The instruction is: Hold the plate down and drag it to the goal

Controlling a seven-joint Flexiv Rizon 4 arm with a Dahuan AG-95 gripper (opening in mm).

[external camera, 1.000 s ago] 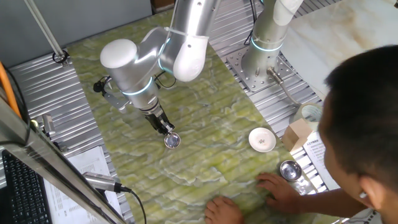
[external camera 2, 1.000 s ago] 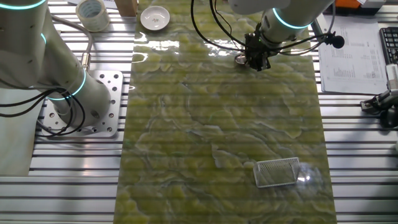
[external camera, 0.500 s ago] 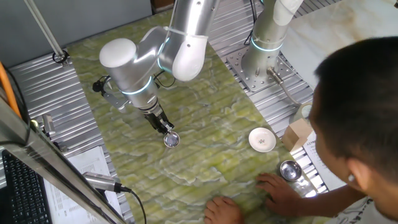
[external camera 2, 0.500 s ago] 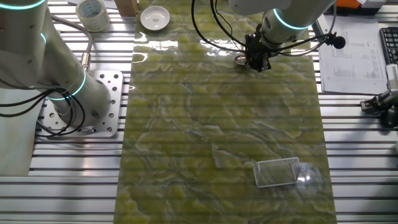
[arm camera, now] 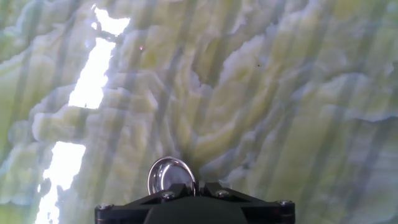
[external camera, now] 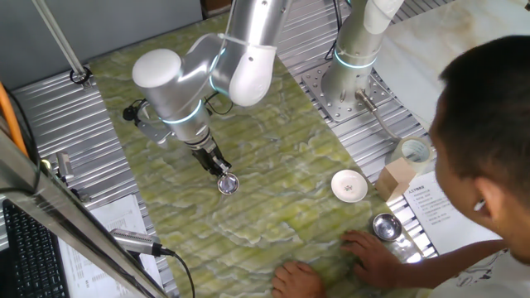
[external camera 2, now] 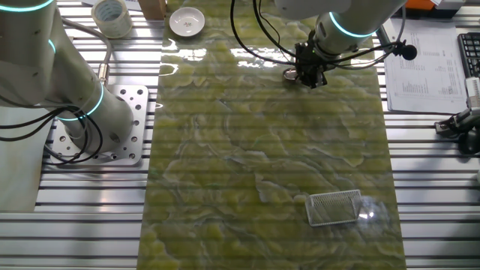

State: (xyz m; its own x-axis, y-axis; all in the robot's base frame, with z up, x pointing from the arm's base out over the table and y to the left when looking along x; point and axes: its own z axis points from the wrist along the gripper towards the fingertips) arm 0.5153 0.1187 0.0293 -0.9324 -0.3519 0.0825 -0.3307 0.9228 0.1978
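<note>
One arm is at work here, and going from left to right across the fixed view that shows the person, the gripper [external camera: 220, 171] comes first, its tips down at the near rim of the plate [external camera: 228, 185]. Further right on the same green marbled table [external camera: 281, 165] sit a white dish [external camera: 349, 185] and a steel bowl [external camera: 385, 225], both well apart from the plate, beside a person's hand [external camera: 373, 250].

The step in hand looks like the pressing-down: the tips seem set on the plate's edge to pin it before any dragging. In the hand view the plate [arm camera: 170, 175] lies just ahead of the gripper body, partly tucked under it. The fingers themselves are hidden there and too small in the fixed views, so I cannot tell how far apart they stand; nothing appears to be gripped.

In the other fixed view the plate [external camera 2: 290, 73] is at the far end of the table, with the goal [external camera 2: 334, 207] near the close right corner, well apart. The next move likely calls for steady downward pressure while sliding the plate the long way toward that frame's open side, without letting it slip out.
</note>
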